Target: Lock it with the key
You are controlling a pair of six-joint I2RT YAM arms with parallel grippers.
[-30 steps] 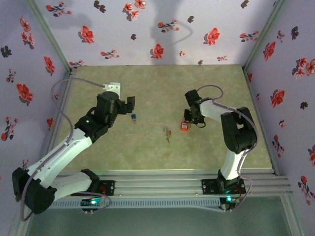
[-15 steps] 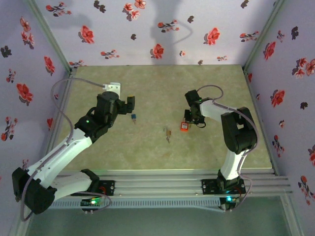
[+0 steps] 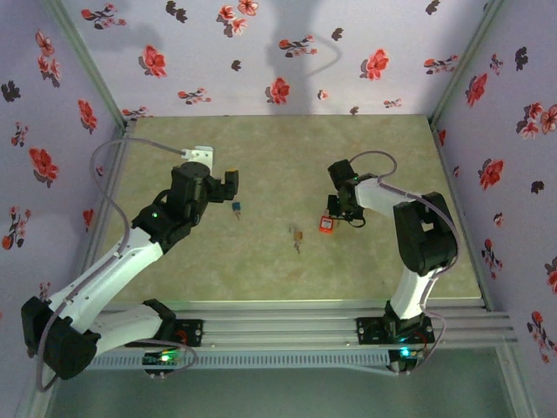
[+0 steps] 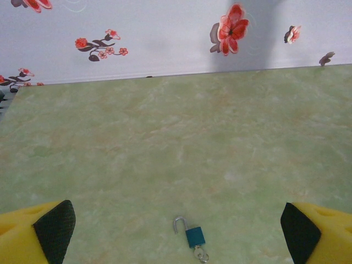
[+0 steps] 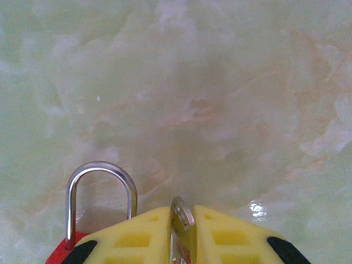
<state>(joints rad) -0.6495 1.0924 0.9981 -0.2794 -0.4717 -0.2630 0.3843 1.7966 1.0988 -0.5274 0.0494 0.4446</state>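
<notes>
Green marbled table [image 3: 261,157]: right gripper [image 5: 182,213] pinches the key [image 5: 182,225] beside the red padlock [image 5: 102,190], seemingly not yet inserted; left gripper [image 4: 177,224] hangs spread wide, empty.

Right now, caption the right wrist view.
Yellow right gripper pinches a flat silver key beside a red padlock.

White-and-black arms [image 3: 113,272], yellow pincer fingers [image 5: 137,239] (black-tipped), perhaps grey cables [image 3: 94,165].

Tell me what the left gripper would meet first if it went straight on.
Probably the far part of the table or the back wall, ahead of the open left gripper; depth is unclear.
</notes>
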